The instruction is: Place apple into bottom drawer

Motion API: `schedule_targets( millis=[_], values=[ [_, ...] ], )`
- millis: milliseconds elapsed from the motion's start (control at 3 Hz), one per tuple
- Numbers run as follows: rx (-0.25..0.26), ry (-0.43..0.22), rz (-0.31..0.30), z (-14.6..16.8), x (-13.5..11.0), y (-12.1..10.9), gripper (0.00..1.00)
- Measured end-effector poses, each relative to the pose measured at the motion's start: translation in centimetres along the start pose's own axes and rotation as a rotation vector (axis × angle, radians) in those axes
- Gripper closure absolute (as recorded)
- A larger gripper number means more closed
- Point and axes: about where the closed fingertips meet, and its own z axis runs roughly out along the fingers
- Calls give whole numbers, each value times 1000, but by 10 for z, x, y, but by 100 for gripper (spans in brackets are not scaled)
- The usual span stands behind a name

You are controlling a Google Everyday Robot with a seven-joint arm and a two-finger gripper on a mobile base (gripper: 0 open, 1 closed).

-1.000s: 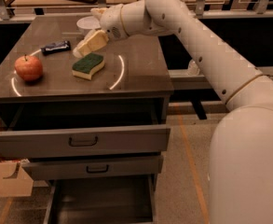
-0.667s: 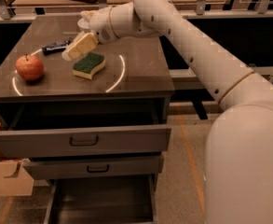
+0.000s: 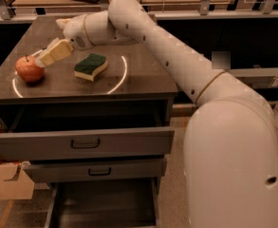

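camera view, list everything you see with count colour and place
apple: one, red-orange, left part of the cabinet top
sponge: one, green over yellow, mid cabinet top, apart from the apple
cabinet top: one, dark brown-grey, bears apple and sponge
top drawer: one, grey, dark handle, partly open
middle drawer: one, grey, dark handle, slightly open
bottom drawer: one, grey walls, dark floor, open
cardboard box: one, brown, floor at left
arm: one, white, reaching in from the right
gripper: one, tan, close by the apple's upper right
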Motion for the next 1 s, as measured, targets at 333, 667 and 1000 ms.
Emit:
schedule_targets(
  millis=[333,667,1000],
  values=[
    [-66,2,-6,44,0,11,0],
    [-103,13,9,69,8,20,0],
    [-125,33,34,84,21,30,0]
  ],
)
